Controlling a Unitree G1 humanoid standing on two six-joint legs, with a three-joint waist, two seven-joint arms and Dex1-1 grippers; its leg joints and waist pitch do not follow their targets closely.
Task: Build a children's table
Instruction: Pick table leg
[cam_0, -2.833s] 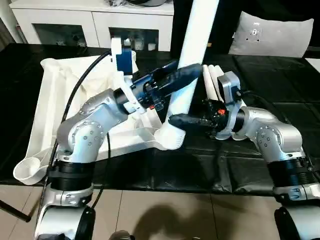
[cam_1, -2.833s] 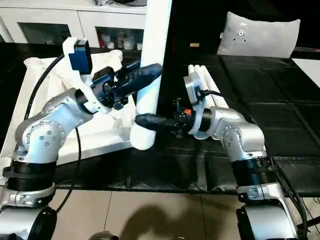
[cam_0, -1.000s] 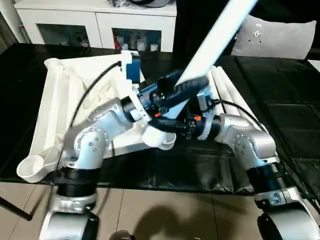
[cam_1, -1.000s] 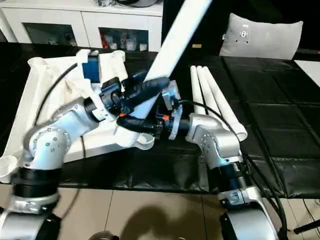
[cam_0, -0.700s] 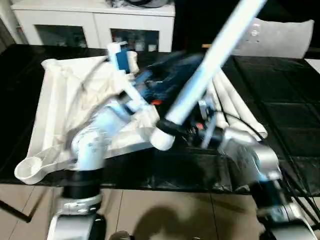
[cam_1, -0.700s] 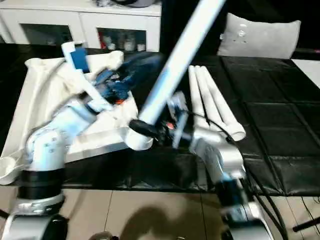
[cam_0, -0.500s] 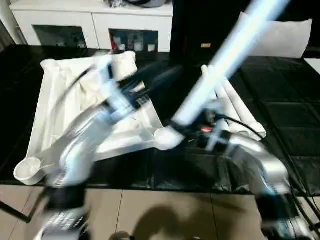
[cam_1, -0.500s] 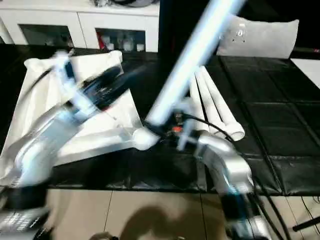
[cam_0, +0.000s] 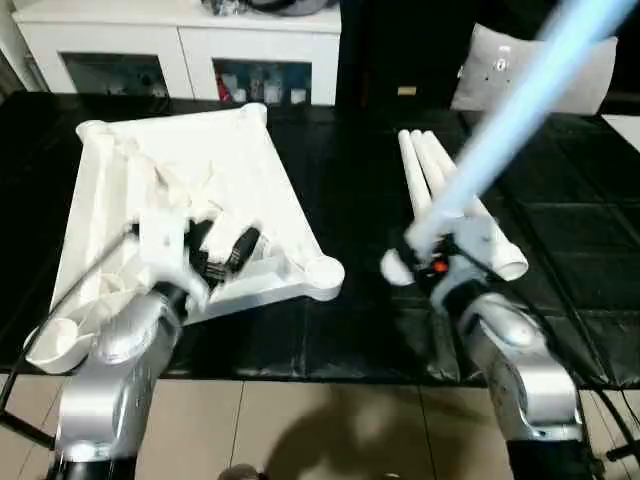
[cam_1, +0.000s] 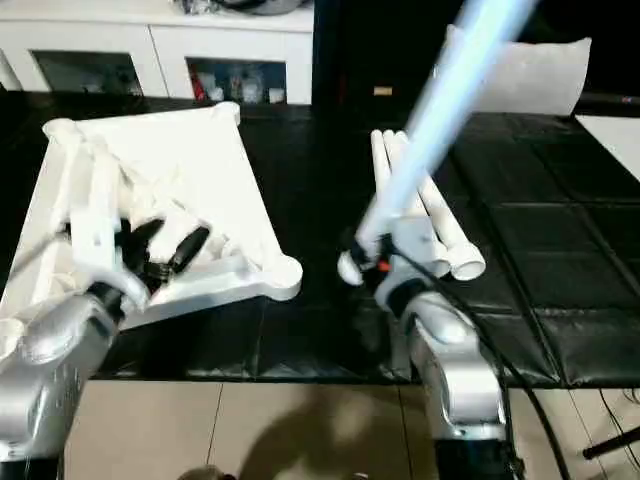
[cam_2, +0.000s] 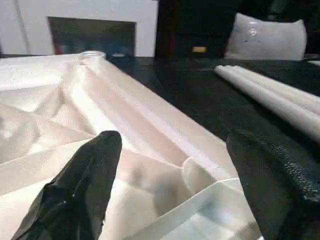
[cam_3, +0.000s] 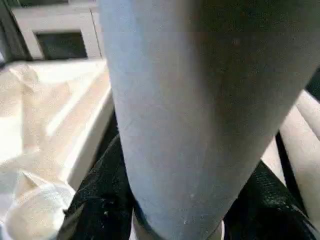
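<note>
The white children's table top (cam_0: 250, 170) lies upside down on the left half of the black table, ribs up, its near right corner socket (cam_0: 324, 272) empty. My left gripper (cam_0: 222, 254) hovers open over the top's near edge, and its black fingers (cam_2: 82, 185) stand wide apart with nothing between them. To the right of that socket, my right gripper (cam_0: 416, 254) is shut on the thick end of a white table leg (cam_0: 500, 130), which slants up and away to the right. Its black fingers (cam_3: 97, 202) flank that leg (cam_3: 185, 115). Three more legs (cam_0: 440, 190) lie side by side behind it.
A white cabinet with glass doors (cam_0: 180, 50) stands at the back and a grey cushion (cam_0: 500, 70) at the back right. The black table's front edge (cam_0: 330, 368) runs just before my forearms, with tiled floor below.
My left gripper let go of the leg and drew back left over the table top. My right gripper carried the tilted leg right, away from the corner socket.
</note>
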